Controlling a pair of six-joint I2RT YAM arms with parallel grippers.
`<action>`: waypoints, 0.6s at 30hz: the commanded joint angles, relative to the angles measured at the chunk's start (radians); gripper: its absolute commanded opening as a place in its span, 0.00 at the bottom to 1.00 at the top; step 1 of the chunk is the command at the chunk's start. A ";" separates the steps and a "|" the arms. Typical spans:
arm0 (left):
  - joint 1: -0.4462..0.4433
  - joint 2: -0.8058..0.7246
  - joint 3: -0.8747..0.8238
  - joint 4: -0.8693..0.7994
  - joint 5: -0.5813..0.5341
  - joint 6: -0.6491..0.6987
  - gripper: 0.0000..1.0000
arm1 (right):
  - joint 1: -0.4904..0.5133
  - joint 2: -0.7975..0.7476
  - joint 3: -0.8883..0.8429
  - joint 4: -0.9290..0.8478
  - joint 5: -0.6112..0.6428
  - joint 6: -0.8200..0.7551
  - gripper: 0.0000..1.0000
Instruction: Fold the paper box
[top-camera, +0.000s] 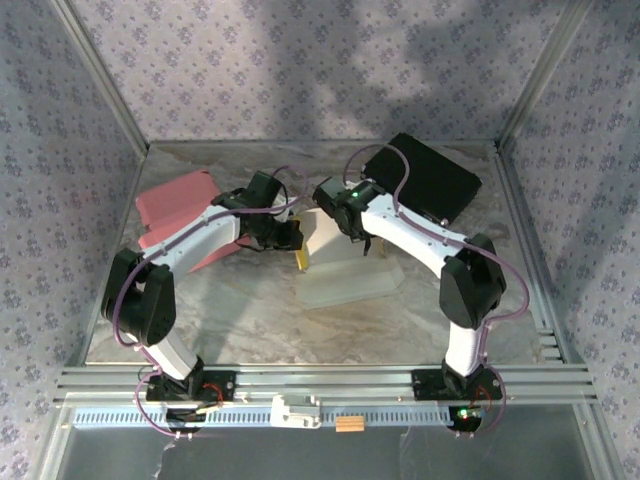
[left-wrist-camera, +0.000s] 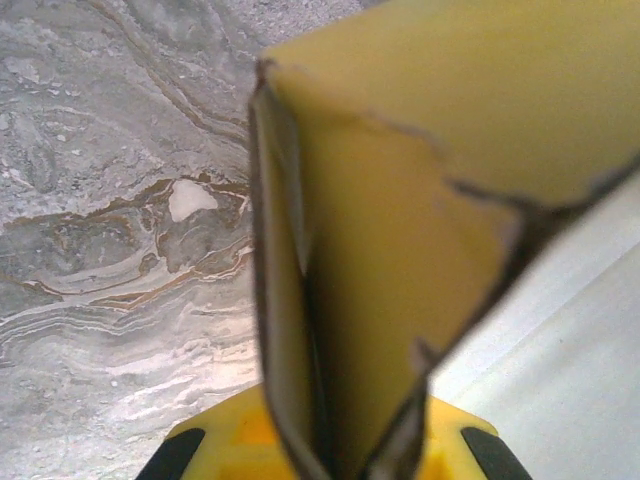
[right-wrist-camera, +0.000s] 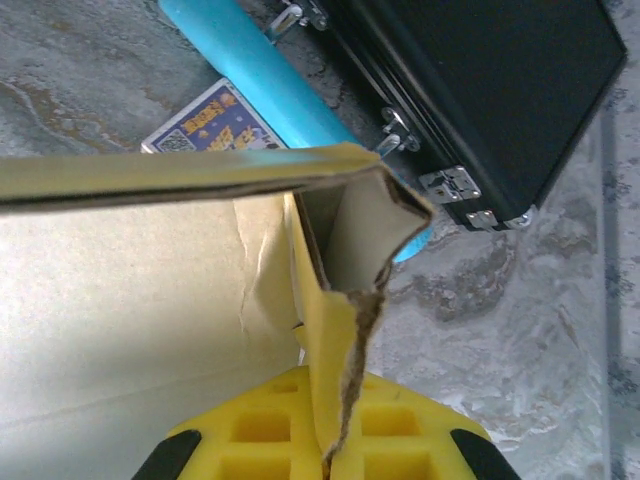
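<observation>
Closest to my wrist lenses are my own yellow pads (right-wrist-camera: 215, 435), with card between them. My left pincer (left-wrist-camera: 330, 455) is closed on a yellow wall of the paper box (left-wrist-camera: 400, 200), and that wall rises from the pads up through the view. My right pincer (right-wrist-camera: 335, 445) is pinched on a torn card edge of the box, beside its cream inner face.

From above, the box stands at the middle of the worktop (top-camera: 230, 310), between the two pincers. A pale sheet (top-camera: 360, 285) lies flat on its near side; I cannot tell whether the two are joined. Bare marble lies open across the near half of the worktop, most of it at the left front. Pink sheets (top-camera: 175, 200) lie at the far left, partly under my left arm. A black case (top-camera: 425, 178) sits in the far right corner, close to the side rail.

My right wrist view shows the case's latches, a blue tube (right-wrist-camera: 270, 80) lying along its edge, and a printed card (right-wrist-camera: 200, 120) just beside the tube. My left wrist view shows the marble veining left of the held wall.

The held part stands upright, its yellow corner edge toward the near left. I cannot tell its long axis, because my arms cover much of it.
</observation>
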 joint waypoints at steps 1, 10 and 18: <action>0.000 -0.017 0.034 -0.004 -0.008 -0.031 0.00 | -0.005 0.033 0.032 -0.118 0.098 0.042 0.00; 0.000 -0.020 0.025 0.011 0.018 -0.040 0.00 | -0.078 -0.073 -0.050 0.056 -0.153 -0.045 0.00; 0.000 -0.022 0.025 0.023 0.027 -0.044 0.00 | -0.094 -0.095 -0.073 0.088 -0.199 -0.068 0.00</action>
